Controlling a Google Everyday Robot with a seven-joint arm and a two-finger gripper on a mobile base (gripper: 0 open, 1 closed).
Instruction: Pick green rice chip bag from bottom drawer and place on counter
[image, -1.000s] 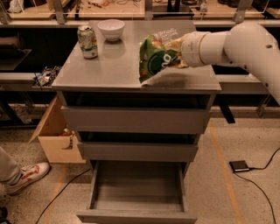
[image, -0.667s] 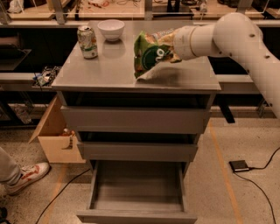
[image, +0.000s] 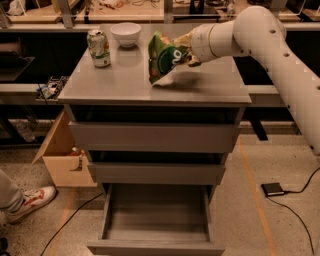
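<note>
Camera view: gripper (image: 189, 49) over the counter (image: 125, 82), fingers opening to release the green rice chip bag (image: 164, 59).

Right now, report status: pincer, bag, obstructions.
Pincer above counter, opening on green rice chip bag. Bag tilted, lower corner near surface, being released. Back left, can and bowl stand apart from it.
</note>
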